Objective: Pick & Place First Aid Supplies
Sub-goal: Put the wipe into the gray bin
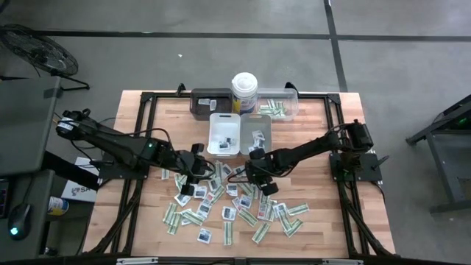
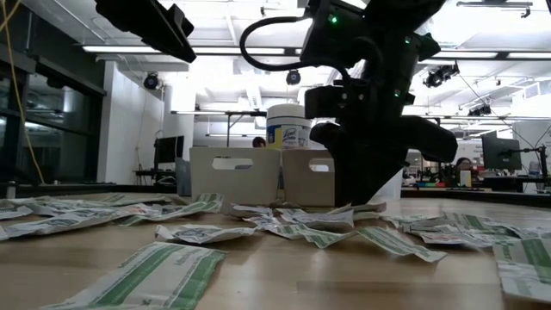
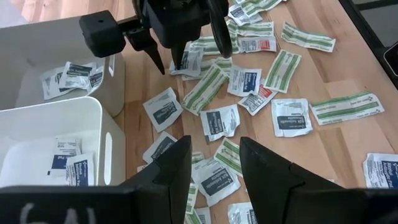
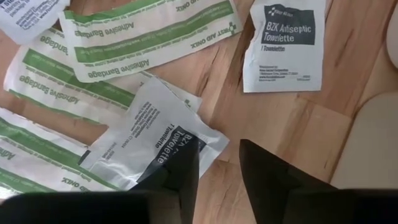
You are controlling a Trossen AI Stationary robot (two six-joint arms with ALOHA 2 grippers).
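Wooden table [image 1: 324,228] scattered with packets: right gripper [image 4: 214,163], jaws apart and empty, straddles a towelette [image 4: 158,146] edge and next must pinch it, while left gripper [image 3: 214,163] hovers open, empty.

A tall white canister [image 1: 244,92] with a lid stands at the far edge of the wooden tabletop [image 1: 324,235]. A dark tray [image 1: 210,102] and a clear tray [image 1: 277,102] flank it; a white tray [image 1: 224,135] and a grey tray [image 1: 256,133] sit just in front.

Pincer [image 4: 214,163] over towelette sachet [image 4: 163,142]
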